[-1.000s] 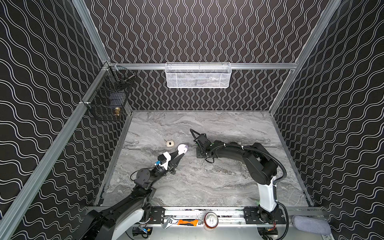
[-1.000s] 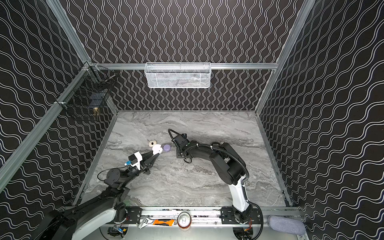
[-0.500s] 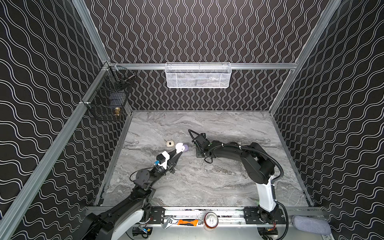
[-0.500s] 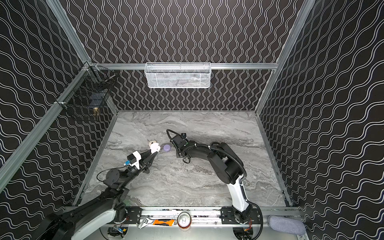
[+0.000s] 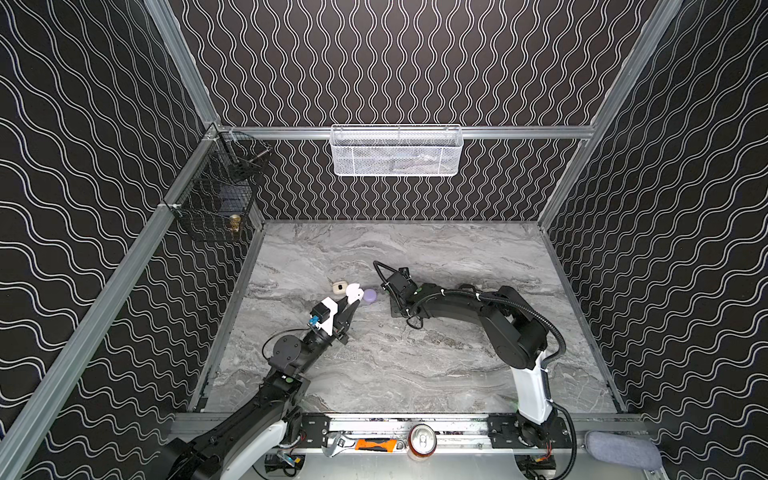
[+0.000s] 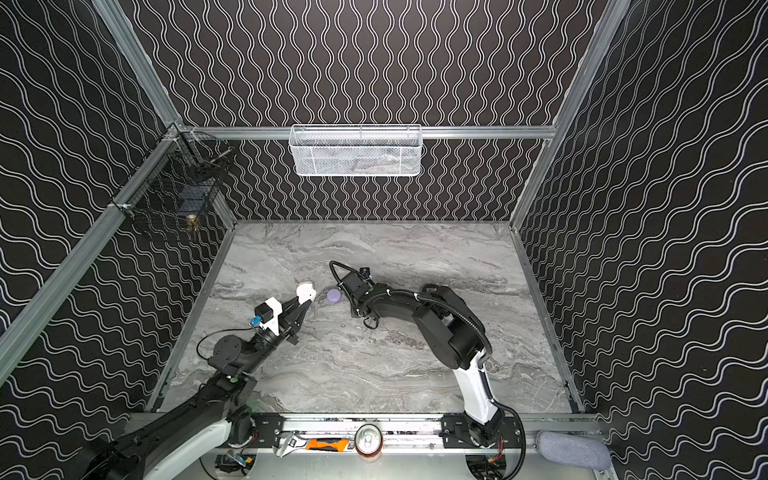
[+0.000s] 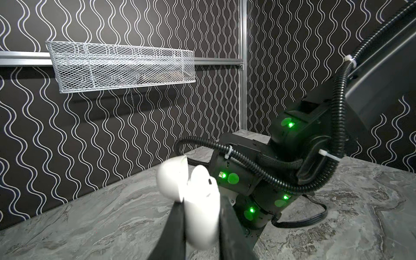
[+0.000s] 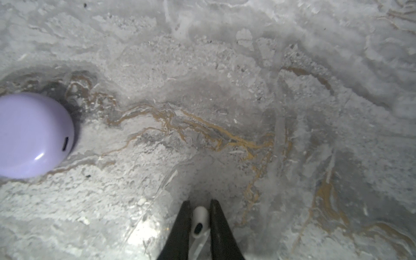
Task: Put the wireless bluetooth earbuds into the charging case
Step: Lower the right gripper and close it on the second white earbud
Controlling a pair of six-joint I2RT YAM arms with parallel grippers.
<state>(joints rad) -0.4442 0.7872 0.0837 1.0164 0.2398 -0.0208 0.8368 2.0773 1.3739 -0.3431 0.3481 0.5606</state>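
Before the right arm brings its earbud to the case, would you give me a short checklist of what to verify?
1. Grip of left tool on white case: ok, shut on it.
2. Lid of that case open: ok.
3. Grip of right tool on white earbud: ok, shut on it.
4. Earbud above the case opening: not ok; it is low over the table, with the lilac case lying apart from it.
5. Free slot inside the case: cannot tell.
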